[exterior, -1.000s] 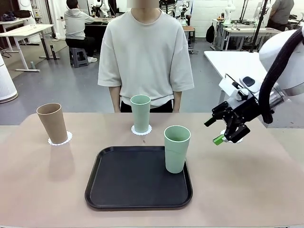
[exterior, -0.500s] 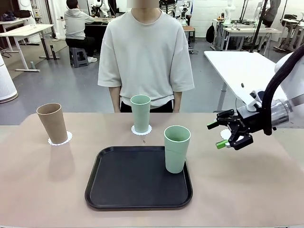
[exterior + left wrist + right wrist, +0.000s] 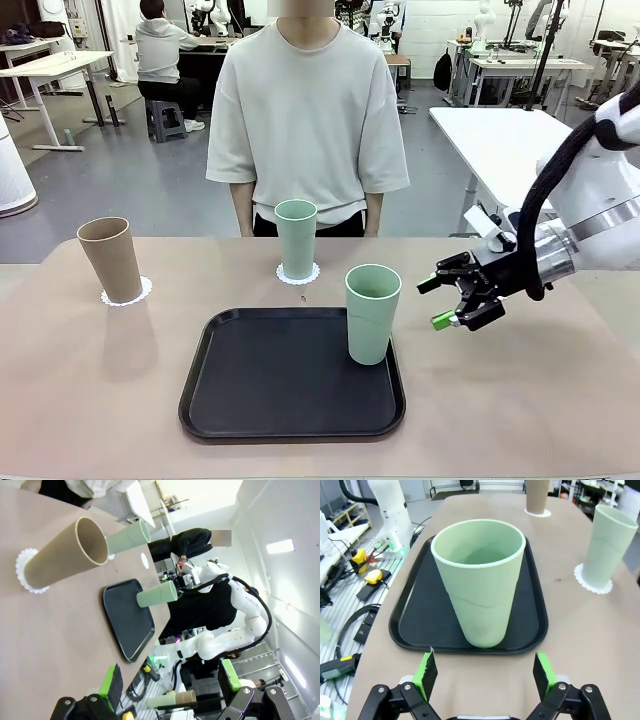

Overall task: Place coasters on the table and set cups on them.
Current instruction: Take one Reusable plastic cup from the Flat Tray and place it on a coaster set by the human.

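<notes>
A brown cup [image 3: 110, 258] stands on a coaster [image 3: 128, 294] at the table's [image 3: 90, 390] far left. One mint cup [image 3: 296, 238] stands on a coaster [image 3: 298, 274] in front of the person. The other mint cup [image 3: 372, 312] stands on the black tray [image 3: 270, 390], with no coaster under it. My right gripper [image 3: 433, 303] hangs open just right of that cup, apart from it; the right wrist view has the cup [image 3: 480, 580] centred beyond the open gripper [image 3: 484, 672]. A bare coaster [image 3: 144, 560] lies far off in the left wrist view. My left gripper [image 3: 170, 685] is open and holds nothing.
The person stands at the far edge behind the middle cup, hands out of sight. A white-topped table [image 3: 500, 140] stands at the back right. Cables and tools lie on a ribbed metal platform beside the table.
My right gripper has swung left and slightly down, from above the right-hand coaster toward the mint cup on the tray. The cups have not moved.
</notes>
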Robot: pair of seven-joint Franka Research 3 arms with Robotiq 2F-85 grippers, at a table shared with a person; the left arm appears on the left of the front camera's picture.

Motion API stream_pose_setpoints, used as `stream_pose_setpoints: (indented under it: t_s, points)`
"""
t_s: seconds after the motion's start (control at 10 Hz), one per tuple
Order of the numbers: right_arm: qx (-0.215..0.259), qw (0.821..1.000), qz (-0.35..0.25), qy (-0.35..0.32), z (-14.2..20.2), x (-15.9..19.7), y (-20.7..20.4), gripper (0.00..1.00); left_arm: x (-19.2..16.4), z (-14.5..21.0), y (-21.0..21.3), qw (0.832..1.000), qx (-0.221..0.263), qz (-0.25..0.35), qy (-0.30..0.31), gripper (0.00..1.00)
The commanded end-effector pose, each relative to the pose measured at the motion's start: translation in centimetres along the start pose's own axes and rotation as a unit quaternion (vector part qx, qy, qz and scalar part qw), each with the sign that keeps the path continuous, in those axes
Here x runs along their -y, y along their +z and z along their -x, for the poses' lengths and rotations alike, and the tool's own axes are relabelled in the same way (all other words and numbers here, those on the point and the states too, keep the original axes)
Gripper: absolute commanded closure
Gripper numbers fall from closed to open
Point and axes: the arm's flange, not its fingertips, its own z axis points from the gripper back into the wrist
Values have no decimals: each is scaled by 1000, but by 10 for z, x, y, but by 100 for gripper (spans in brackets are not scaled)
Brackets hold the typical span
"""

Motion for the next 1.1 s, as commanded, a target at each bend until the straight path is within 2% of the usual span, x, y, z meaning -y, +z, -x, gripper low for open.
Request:
stream_pose_setpoints:
  t_s: [0.0,0.3,0.4,1.0]
  points:
    - [-3,1000,-5,-19,-5,10,-12,0,2,0,1,1000,4,-1,3,0]
    - [-22,999,-1,-45,-11,12,-12,0,2,0,1,1000,4,-1,3,0]
    - [-5,1000,-12,-17,-4,5,-13,0,2,0,1,1000,4,-1,3,0]
    - [-5,1000,-12,-17,-4,5,-13,0,2,0,1,1000,4,-1,3,0]
